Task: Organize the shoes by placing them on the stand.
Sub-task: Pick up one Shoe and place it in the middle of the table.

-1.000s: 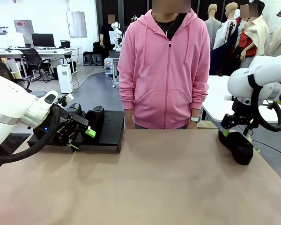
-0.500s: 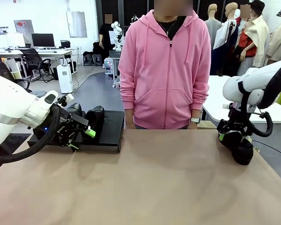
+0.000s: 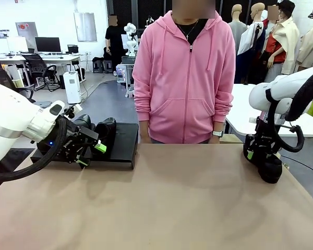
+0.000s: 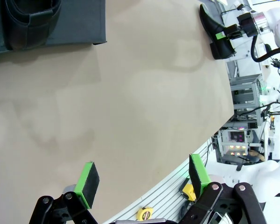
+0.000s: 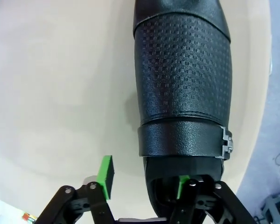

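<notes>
The right gripper (image 3: 257,152) has come down lower onto the shoe (image 3: 267,164) at the right edge of the tabletop (image 3: 172,203). Its fingers are spread, one inside the shoe's opening and one outside its wall, not yet squeezing. The left gripper (image 3: 89,152) waits wide open by the stand (image 3: 126,140), where other shoes already sit. The glossy shoe could slip (the wall is thin) or get nudged off the edge. No writing can be read.

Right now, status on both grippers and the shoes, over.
Left gripper open, empty, beside the stand, shoes on it. Right gripper open, one finger inside the shoe on the table's right side, not clamped. Nothing in the way.
</notes>
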Available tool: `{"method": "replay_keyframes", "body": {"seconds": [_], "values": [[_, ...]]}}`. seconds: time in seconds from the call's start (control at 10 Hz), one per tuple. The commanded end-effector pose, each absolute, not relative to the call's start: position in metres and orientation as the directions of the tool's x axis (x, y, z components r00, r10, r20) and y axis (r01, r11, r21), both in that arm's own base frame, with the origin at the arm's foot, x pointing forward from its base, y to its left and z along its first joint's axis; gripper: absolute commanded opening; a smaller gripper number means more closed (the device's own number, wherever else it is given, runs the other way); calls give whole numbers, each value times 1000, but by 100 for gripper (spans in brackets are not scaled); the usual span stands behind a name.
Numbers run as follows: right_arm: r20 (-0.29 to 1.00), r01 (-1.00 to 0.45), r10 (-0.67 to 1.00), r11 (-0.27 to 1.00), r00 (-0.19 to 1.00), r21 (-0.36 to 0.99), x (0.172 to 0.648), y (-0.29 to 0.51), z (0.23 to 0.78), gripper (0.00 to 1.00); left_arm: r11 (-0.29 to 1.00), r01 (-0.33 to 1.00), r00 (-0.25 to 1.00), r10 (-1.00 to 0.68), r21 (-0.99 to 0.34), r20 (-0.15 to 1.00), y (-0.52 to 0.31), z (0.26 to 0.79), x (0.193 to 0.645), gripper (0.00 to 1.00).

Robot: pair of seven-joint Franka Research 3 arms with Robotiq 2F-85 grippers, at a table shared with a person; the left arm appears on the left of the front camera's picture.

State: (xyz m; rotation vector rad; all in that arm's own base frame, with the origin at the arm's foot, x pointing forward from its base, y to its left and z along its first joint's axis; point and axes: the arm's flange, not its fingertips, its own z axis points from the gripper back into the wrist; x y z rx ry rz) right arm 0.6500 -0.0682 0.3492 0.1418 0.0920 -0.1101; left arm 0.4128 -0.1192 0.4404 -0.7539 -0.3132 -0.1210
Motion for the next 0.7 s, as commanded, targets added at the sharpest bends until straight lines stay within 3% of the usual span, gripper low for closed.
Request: {"method": "replay_keyframes", "body": {"seconds": [0.0,0.6], "values": [[-90,147,-135,980,987,136,653,-66,354,0,728,209,949,10,-653,315,-119,443,411,100],[-51,155,-151,982,987,103,643,-66,363,0,728,209,949,10,-653,315,-119,443,411,100]]}}
